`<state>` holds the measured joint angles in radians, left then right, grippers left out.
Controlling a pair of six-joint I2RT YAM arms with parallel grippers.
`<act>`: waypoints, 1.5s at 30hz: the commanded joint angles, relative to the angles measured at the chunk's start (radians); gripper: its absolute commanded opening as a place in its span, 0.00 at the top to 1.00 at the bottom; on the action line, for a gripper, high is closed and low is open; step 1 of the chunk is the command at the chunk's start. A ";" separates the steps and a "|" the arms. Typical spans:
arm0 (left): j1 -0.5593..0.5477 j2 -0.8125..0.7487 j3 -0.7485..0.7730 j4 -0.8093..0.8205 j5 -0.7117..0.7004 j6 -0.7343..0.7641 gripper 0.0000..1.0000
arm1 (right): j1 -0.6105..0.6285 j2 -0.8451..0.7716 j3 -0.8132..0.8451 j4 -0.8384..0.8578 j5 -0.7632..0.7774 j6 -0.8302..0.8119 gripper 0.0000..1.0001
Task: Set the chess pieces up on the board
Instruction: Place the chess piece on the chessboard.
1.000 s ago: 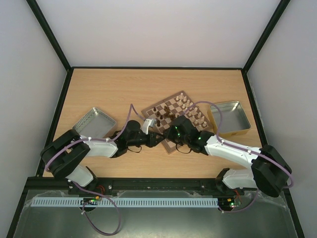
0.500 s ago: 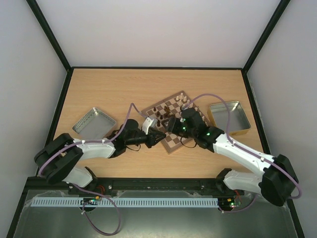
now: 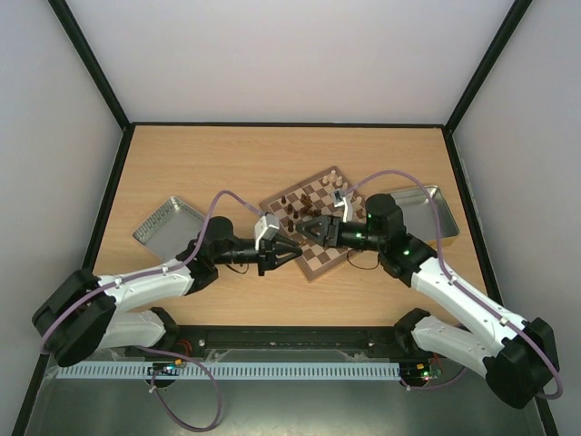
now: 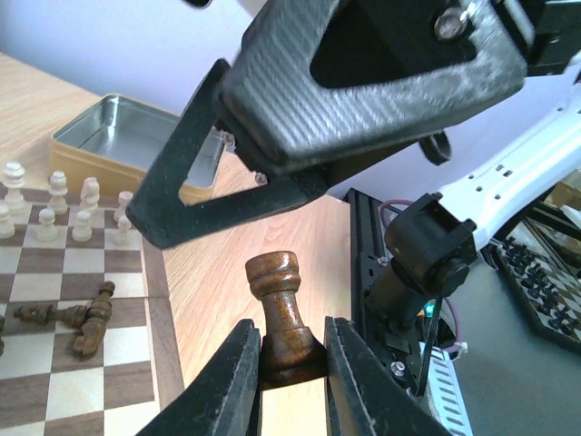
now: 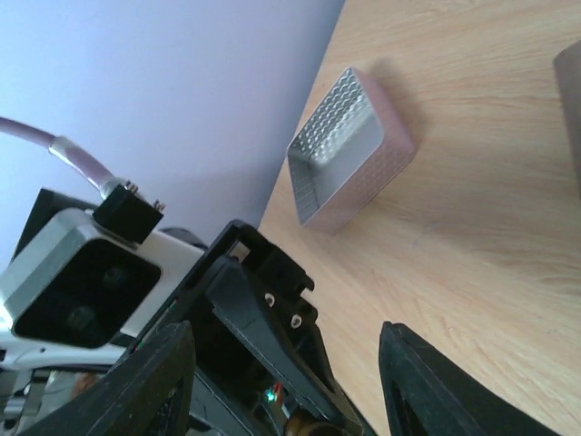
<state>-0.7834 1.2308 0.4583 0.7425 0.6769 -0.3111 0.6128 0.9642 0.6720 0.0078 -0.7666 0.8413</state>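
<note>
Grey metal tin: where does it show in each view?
Top external: grey tin, left of the board.
Left wrist: not in it.
Right wrist: grey tin, upper centre.
Shared landmark: the left gripper, seen in all three views.

R gripper (image 3: 305, 229) nose-to-nose w/ L gripper (image 3: 294, 254), blocks way onto board (image 3: 324, 262); far tabletop (image 3: 272, 154) open.

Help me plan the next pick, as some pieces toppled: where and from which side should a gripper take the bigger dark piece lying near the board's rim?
Probably best to take the toppled dark piece across its narrow stem, from straight above. It lies on its side on the board, leaving only its flanks free; another fallen piece sits close beside it, so keep clear.
</note>
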 commanded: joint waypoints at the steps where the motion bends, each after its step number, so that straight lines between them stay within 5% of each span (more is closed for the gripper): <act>1: 0.019 -0.046 -0.008 0.042 0.082 0.053 0.94 | -0.001 -0.023 -0.017 0.036 -0.134 -0.029 0.47; 6: 0.027 -0.062 -0.007 0.047 0.086 0.047 0.94 | -0.002 -0.039 -0.025 0.012 -0.171 -0.043 0.51; 14: 0.033 -0.051 -0.002 0.052 0.082 0.044 0.94 | -0.001 -0.040 -0.023 0.024 -0.201 -0.038 0.77; 24: 0.036 -0.047 0.003 0.046 0.086 0.049 0.94 | -0.001 0.007 -0.017 0.010 -0.200 -0.062 0.81; 29: 0.041 -0.043 0.009 0.020 0.054 0.048 0.88 | -0.001 0.022 -0.008 -0.007 -0.181 -0.084 0.93; 35: 0.042 -0.057 0.010 -0.127 -0.234 -0.004 0.44 | 0.000 0.030 0.051 -0.168 0.126 -0.197 0.97; 41: 0.065 -0.119 -0.033 -0.294 -0.641 -0.149 0.33 | 0.060 0.072 0.089 -0.261 0.621 -0.286 0.97; 45: 0.081 -0.159 -0.038 -0.380 -0.749 -0.204 0.31 | 0.136 0.147 0.098 -0.239 0.851 -0.320 0.97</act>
<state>-0.7166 1.1164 0.4339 0.4709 0.1463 -0.4343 0.6880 1.0477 0.7330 -0.2035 -0.2535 0.5915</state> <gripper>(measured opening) 0.686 0.088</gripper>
